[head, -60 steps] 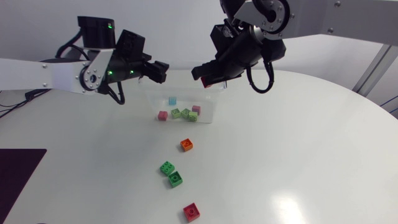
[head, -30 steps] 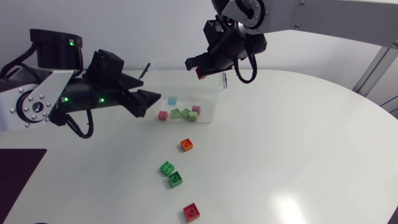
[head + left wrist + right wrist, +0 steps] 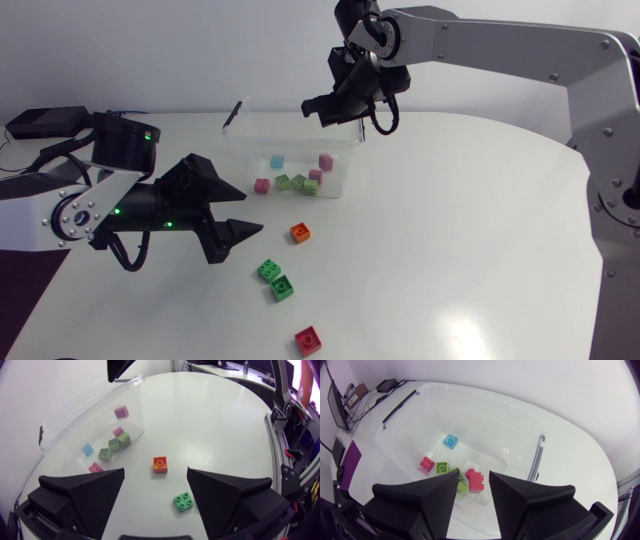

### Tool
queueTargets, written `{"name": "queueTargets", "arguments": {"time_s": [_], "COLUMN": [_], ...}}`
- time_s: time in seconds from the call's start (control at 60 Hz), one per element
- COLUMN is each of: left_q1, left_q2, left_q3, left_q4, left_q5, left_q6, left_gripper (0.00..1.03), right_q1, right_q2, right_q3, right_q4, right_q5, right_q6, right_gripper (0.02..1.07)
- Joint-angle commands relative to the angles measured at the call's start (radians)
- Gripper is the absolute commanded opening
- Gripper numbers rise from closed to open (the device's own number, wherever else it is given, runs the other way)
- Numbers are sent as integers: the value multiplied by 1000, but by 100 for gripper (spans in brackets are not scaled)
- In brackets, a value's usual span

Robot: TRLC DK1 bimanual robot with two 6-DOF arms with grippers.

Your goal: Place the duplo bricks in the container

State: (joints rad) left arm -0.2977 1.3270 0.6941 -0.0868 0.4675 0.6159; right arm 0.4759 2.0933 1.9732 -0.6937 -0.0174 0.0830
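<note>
Head view | several bricks (image 3: 298, 183) in container (image 3: 345, 172) | four loose bricks (image 3: 300, 233) on counter (image 3: 480, 220) to go | left jaws, right jaws open

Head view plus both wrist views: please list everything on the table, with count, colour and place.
container: one, clear, far middle of the table.
green bricks: three, clustered in the container.
pink bricks: three, in the container; one blurred, below the right hand.
blue brick: one, in the container.
orange brick: one, on the table ahead of the left hand.
loose green bricks: two, light and dark, close together, nearer than the orange one.
red brick: one, near table edge.
black box: one, far edge, behind the left arm.
left hand: black, open, low over the table.
right hand: black, open, above the container.
</note>
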Motion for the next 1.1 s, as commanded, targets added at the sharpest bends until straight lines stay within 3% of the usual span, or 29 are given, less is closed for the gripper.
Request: {"name": "queueTargets", "arguments": {"time_s": [0.0,0.083,0.217,0.517,0.85,1.083], "left_q1": [-14,-31,-60,-100,-86,-89], "left_q2": [44,70,95,222,353,416], "left_q3": [-15,5,41,85,162,185], "left_q4": [-21,-67,-176,-269,-283,-284], "left_q5": [14,14,14,-33,-81,-105], "left_q6": [87,160,294,504,628,693], "left_gripper": [87,90,90,90,89,86], "right_q1": [-5,-5,7,66,193,201], "right_q2": [27,14,-76,-322,-408,-314], "right_q3": [44,46,-36,-353,-683,-692], "right_q4": [-30,-59,-66,-21,111,184], "right_q5": [10,8,4,-46,-65,-59], "right_q6": [29,29,14,-75,-89,-57], "right_gripper": [91,102,102,102,102,102]}}
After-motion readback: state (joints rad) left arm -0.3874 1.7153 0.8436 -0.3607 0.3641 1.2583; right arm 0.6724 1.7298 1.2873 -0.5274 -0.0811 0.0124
